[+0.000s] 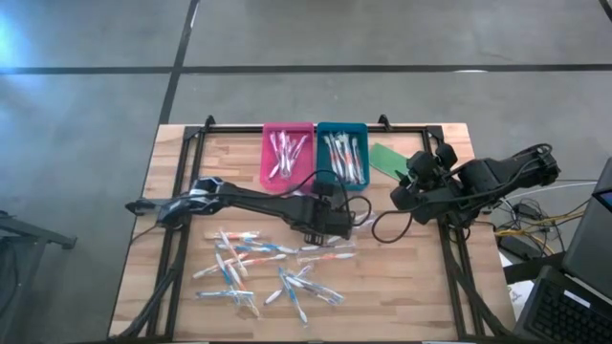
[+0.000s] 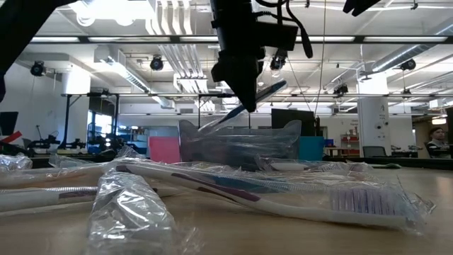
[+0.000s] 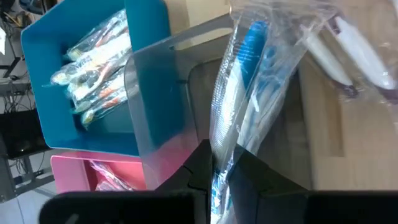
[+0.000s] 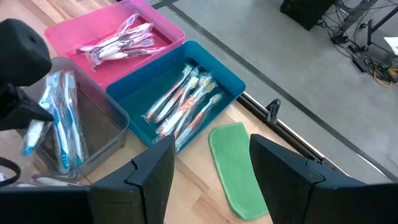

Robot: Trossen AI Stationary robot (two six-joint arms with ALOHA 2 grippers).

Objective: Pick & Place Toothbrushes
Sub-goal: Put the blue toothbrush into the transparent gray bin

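Blue and white in its clear wrapper, a toothbrush (image 3: 239,93) is pinched in my left jaws (image 3: 214,168), which are pressed together around its middle. I hold it tilted above a smoky grey tray (image 3: 180,93) on the wooden bench (image 1: 402,287). This grey tray stands just in front of the teal tray (image 1: 341,156) and the pink tray (image 1: 287,153), and two wrapped blue toothbrushes show inside it in my right wrist view. In the low view, my left jaws hang over the grey tray with the brush pointing down toward it at an angle.

The teal tray holds several wrapped brushes (image 4: 183,106) with orange and whitish handles. The pink tray next to it also holds a small heap of wrapped brushes (image 4: 121,40). Many more loose toothbrushes (image 1: 258,272) lie scattered on the near part of the bench, in front of my left arm, some crossing each other.

My right jaws (image 4: 211,168) are half open and hold nothing. They hover over the far right part of the bench, near the teal tray and above a flat green piece (image 4: 236,165) that lies on the wood just beside that tray.
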